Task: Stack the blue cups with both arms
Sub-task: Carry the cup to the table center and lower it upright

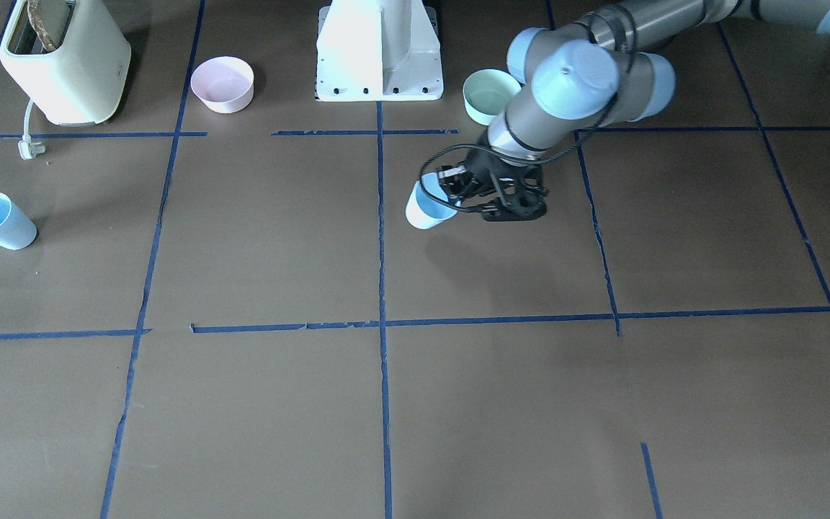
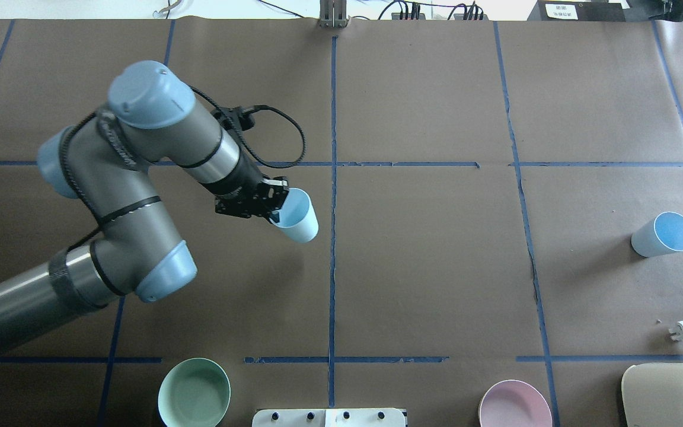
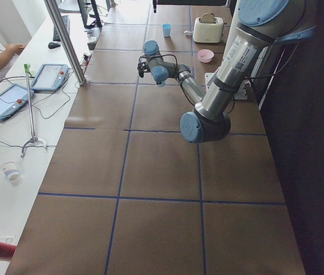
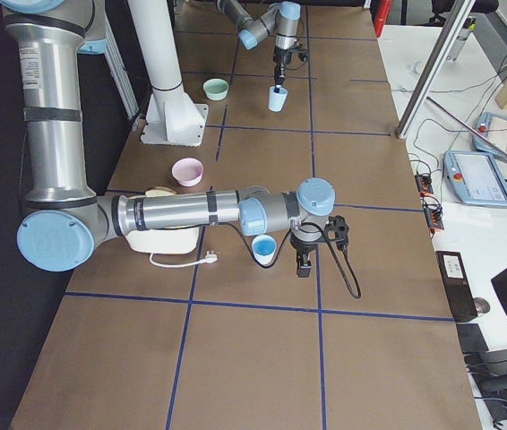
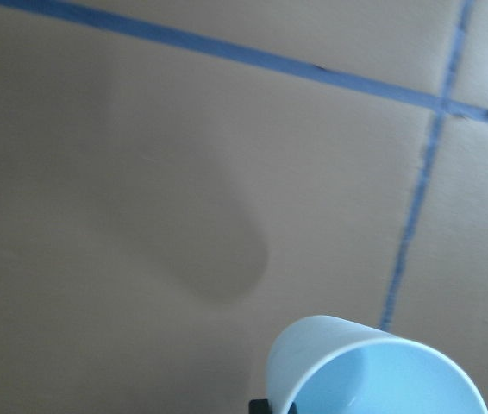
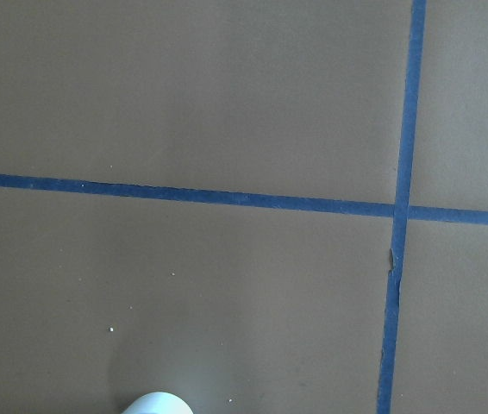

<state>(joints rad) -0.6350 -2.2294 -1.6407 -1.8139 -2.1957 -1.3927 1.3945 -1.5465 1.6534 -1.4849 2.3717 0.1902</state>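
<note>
My left gripper [image 2: 270, 207] is shut on the rim of one pale blue cup [image 2: 299, 219] and holds it tilted above the table, left of the centre tape line. The cup also shows in the front view [image 1: 426, 207] and the left wrist view [image 5: 373, 371]. The other blue cup [image 2: 664, 234] stands upright and alone at the table's right. My right gripper [image 4: 304, 265] shows only in the exterior right view, hanging near that cup [image 4: 264, 248]; I cannot tell whether it is open or shut. A pale rim [image 6: 158, 404] shows at the bottom of the right wrist view.
A mint-green bowl [image 2: 194, 392] and a pink bowl [image 2: 514, 404] sit near the white pedestal [image 1: 379, 50]. A cream toaster [image 1: 65, 61] with a loose plug [image 1: 29, 149] stands at the robot's right. Blue tape lines cross the brown table.
</note>
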